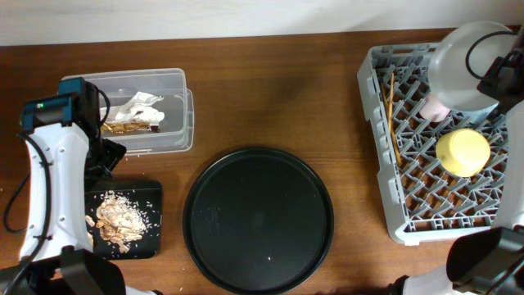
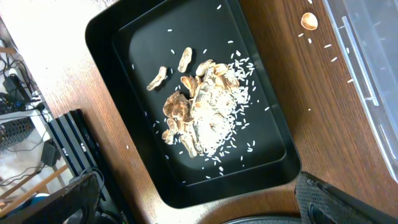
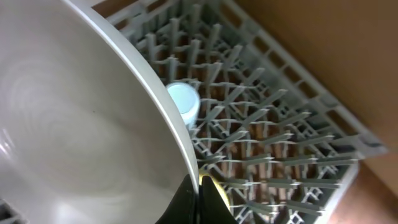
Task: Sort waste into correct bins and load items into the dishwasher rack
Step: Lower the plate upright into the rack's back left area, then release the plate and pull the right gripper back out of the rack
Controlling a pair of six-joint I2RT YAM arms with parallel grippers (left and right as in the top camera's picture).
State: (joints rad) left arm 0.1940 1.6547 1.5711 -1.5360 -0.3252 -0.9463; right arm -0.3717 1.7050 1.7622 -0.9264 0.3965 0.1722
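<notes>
My right gripper [image 1: 498, 82] is shut on the rim of the grey round plate [image 1: 458, 70] and holds it tilted over the far side of the dishwasher rack [image 1: 378, 164]. The right wrist view shows the jaws [image 3: 194, 193] pinching the plate [image 3: 74, 124]. The chopsticks [image 1: 393, 115], pink cup [image 1: 434, 108] and yellow bowl [image 1: 463, 152] lie in the rack, and so does the light-blue cup [image 3: 184, 99]. My left gripper [image 2: 199, 205] is open and empty above the black tray [image 2: 99, 37], which holds food scraps and rice [image 2: 199, 106]. The wrapper [image 1: 135, 112] lies in the clear tub [image 1: 176, 106].
The large round black tray [image 1: 258, 220] sits mid-table between the bins and the rack. One beige scrap [image 2: 309, 21] and a few rice grains lie on the wood between the black tray and the tub. My left arm stands over the table's left edge.
</notes>
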